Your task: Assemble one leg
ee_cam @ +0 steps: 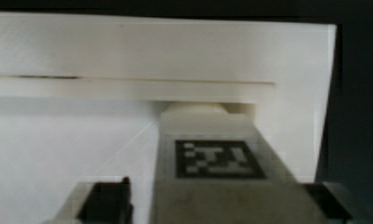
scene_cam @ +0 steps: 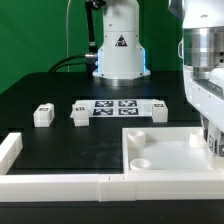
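White leg sits in my opening gripper, its tip at the panel. Seating it remains, I judge.
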`<state>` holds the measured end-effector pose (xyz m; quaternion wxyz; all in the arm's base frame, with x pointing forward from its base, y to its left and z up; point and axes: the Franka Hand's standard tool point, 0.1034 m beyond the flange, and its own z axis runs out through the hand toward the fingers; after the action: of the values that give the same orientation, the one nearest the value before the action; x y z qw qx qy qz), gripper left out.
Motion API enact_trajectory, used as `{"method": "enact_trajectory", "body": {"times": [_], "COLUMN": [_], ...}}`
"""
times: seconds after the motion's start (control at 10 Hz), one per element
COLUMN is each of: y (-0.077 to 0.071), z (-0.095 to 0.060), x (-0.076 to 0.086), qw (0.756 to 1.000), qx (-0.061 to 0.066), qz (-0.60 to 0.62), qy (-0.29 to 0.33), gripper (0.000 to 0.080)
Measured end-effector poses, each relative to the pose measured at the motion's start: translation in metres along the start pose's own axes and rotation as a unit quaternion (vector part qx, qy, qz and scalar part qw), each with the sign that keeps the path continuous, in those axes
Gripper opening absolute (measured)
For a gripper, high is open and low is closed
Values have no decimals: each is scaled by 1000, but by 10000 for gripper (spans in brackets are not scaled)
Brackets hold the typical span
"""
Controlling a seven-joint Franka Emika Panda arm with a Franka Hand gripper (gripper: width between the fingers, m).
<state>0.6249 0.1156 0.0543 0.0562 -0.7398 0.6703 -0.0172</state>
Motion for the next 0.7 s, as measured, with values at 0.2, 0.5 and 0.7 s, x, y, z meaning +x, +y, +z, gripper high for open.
{"method": "enact_trajectory", "body": {"times": [0.2, 0.5, 0.7], "y": [2, 3, 3], "z": [1, 0, 0], "x": [-4, -7, -7], "qw": [1000, 970, 930], "qx": [-1, -2, -3], "qz": [-12, -243, -367], "qy": [0, 1, 1], "gripper": [617, 648, 649]}}
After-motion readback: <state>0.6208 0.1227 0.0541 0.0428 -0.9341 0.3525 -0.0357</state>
